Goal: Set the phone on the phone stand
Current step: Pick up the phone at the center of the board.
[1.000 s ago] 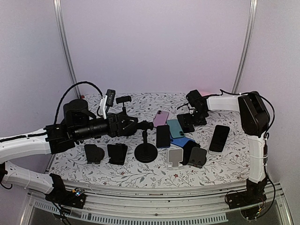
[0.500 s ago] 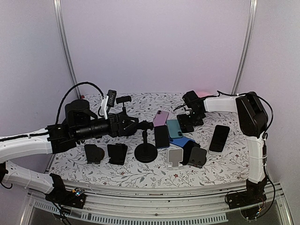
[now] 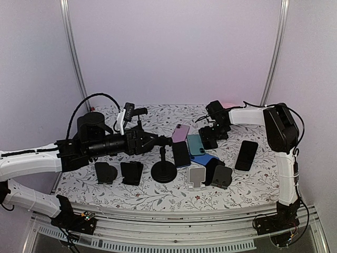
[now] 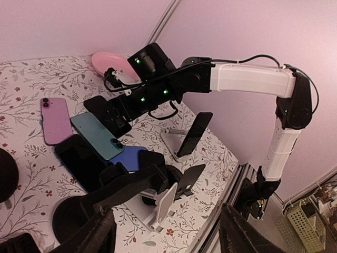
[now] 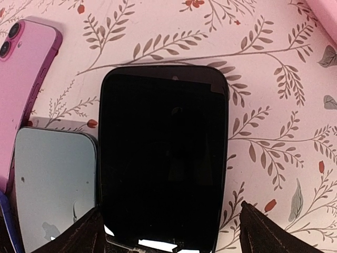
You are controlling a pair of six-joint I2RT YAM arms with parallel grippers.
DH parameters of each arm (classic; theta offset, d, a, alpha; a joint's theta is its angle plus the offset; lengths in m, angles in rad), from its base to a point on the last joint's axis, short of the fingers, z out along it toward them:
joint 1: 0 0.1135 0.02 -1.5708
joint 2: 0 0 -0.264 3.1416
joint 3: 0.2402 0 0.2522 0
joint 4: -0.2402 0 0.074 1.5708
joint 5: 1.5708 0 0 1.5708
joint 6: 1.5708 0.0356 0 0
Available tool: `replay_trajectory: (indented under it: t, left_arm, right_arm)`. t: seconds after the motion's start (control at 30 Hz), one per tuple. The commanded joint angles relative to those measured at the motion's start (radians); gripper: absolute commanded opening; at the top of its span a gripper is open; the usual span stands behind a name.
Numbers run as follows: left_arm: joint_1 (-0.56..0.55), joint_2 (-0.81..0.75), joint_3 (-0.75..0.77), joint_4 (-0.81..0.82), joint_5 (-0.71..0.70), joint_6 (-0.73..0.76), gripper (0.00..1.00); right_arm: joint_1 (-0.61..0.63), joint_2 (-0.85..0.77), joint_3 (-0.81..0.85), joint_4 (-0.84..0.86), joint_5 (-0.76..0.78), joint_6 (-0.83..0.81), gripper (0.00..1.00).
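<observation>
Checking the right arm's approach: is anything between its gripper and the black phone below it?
Nothing visible. The right gripper hangs open directly over the black phone. The teal phone lies close along one long edge, possibly crowding a finger.

Soft, even overhead light with a pink-purple cast in all views. Shadows on the worktop (image 3: 105, 190) are faint and short. Right wrist view is sharp: the black phone (image 5: 163, 158) has a glare strip at its bottom edge, the teal phone (image 5: 52, 184) a hazy reflection. The left tool (image 4: 168, 232) is dark and soft.

Floral table (image 3: 158, 196) holds several phones (image 3: 180, 133) and stands (image 3: 131, 172).
</observation>
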Motion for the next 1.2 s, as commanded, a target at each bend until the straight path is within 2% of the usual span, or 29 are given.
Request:
replay_trajectory:
  t: [0.0, 0.23, 0.33, 0.4, 0.5, 0.83, 1.17]
  left_arm:
    - [0.014, 0.016, 0.027, 0.032, 0.013, 0.007, 0.67]
    - [0.014, 0.018, 0.028, 0.033, 0.016, 0.004, 0.67]
    - [0.014, 0.016, 0.030, 0.029, 0.017, 0.004, 0.67]
    - [0.015, 0.011, 0.031, 0.025, 0.015, 0.004, 0.67]
    - [0.015, 0.005, 0.030, 0.019, 0.012, 0.006, 0.67]
    - [0.017, 0.027, 0.047, 0.033, 0.017, 0.001, 0.67]
    - [0.028, 0.064, 0.126, 0.003, -0.006, -0.006, 0.67]
  right_arm:
    - [0.028, 0.055, -0.005, -0.050, 0.033, -0.004, 0.89]
    - [0.030, 0.040, -0.015, -0.024, -0.021, -0.004, 0.91]
    - [0.026, 0.038, -0.012, -0.026, 0.000, -0.002, 0.91]
    - [0.008, 0.039, -0.015, -0.030, -0.013, -0.001, 0.88]
    - [-0.022, 0.034, -0.031, -0.031, -0.017, 0.000, 0.78]
    - [-0.014, 0.051, -0.019, -0.027, -0.066, 0.001, 0.67]
    - [-0.022, -0.051, -0.015, 0.009, -0.045, 0.040, 0.62]
